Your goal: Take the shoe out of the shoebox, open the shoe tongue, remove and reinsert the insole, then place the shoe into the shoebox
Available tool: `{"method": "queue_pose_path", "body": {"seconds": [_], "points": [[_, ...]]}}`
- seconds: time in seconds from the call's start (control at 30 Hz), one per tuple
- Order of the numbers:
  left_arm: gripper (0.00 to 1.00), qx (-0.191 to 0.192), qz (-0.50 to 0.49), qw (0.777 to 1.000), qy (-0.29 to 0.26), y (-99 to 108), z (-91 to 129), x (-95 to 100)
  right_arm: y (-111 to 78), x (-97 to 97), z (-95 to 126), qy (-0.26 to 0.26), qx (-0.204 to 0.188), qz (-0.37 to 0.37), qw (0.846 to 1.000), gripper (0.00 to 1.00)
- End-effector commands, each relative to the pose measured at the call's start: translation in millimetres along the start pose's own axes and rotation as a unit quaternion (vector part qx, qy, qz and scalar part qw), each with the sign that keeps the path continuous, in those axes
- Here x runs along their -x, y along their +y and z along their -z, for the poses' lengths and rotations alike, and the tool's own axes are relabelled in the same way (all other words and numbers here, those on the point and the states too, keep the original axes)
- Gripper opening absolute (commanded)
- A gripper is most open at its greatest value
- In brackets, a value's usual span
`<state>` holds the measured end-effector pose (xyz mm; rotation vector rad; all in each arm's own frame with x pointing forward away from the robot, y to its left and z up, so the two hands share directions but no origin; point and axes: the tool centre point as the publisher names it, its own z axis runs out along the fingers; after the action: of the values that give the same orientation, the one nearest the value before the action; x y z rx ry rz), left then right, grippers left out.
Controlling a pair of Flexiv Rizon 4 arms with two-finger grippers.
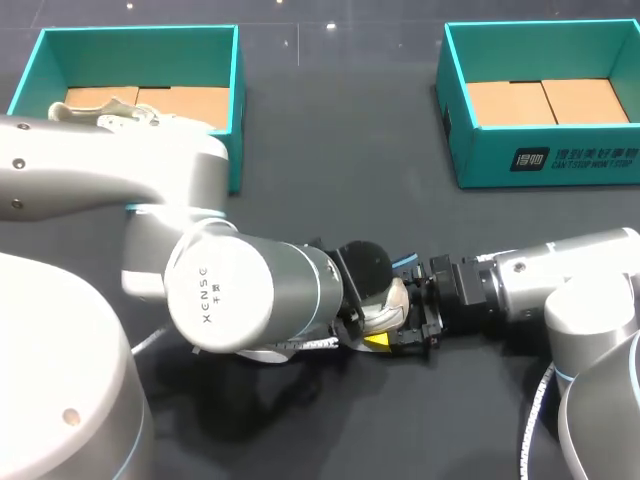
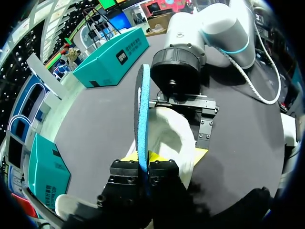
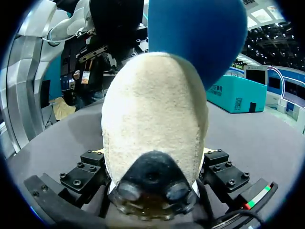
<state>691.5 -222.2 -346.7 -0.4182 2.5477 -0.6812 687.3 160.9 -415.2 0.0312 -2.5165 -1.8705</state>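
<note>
Centrally, left tool (image 2: 143, 165) pinches insole (image 2: 142, 109) edgewise by shoe (image 2: 174, 138).

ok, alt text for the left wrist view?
The left claw pinches a blue insole upright and edge-on, next to a cream shoe held from two sides by the right claw. Two teal shoeboxes sit farther off on the dark table.

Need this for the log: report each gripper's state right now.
Left gripper: closed on the blue insole.
Right gripper: closed on the white shoe.
</note>
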Motion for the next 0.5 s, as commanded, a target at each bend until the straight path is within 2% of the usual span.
{"method": "queue_pose_path", "body": {"seconds": [0.03,0.5], "points": [[0.00,0.000,-0.001,1.000,0.016,-5.1,7.2,8.2,-0.8,0.1,-0.7,0.000,-0.002,0.000,1.000,0.00],[0.00,0.034,-0.009,0.989,0.142,-45.8,24.8,27.0,-0.8,0.1,-0.7,0.000,-0.002,0.000,1.000,0.00]]}}
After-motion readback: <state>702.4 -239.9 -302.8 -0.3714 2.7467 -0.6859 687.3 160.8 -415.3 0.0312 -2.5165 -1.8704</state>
